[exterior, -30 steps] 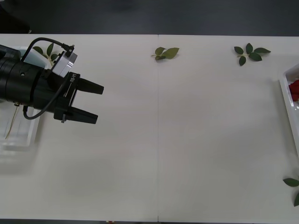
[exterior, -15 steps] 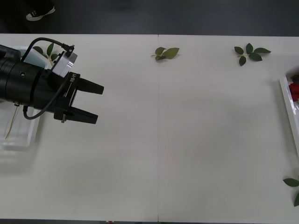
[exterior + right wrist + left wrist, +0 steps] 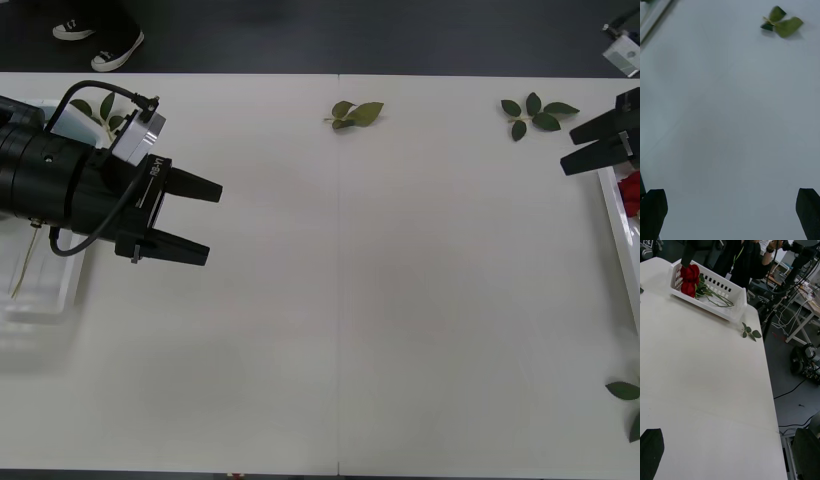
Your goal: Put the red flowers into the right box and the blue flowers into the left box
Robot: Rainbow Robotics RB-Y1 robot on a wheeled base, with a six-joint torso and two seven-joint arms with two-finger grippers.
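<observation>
Lying in the right box, a white tray with a slotted wall at the table's right edge, the red flowers rest with blooms bunched at one end and thin green stems and dark leaves trailing toward the other. Front view: same box cut off by the frame, a patch of red bloom visible inside.

Left box: white tray at the table's left edge, largely covered by the left arm; one pale stem shows along its near part, contents otherwise hidden. Blue flowers cannot be made out.

Right gripper: black fingers spread apart, holding nothing, hovering at the table's far right just above the right box's far end. Its body is cut off by the frame.

Left gripper: black fingers parted, empty, above bare table just right of the left box.

Loose items on the white table:
- leaf sprig, far edge, centre; also seen from the right wrist.
- dark leaf sprig, far edge, right, near the right gripper.
- leaf sprig just beside the right box's near end.
- leaves behind the left arm, partly hidden.

Nothing lies between the two grippers on the table's middle.
</observation>
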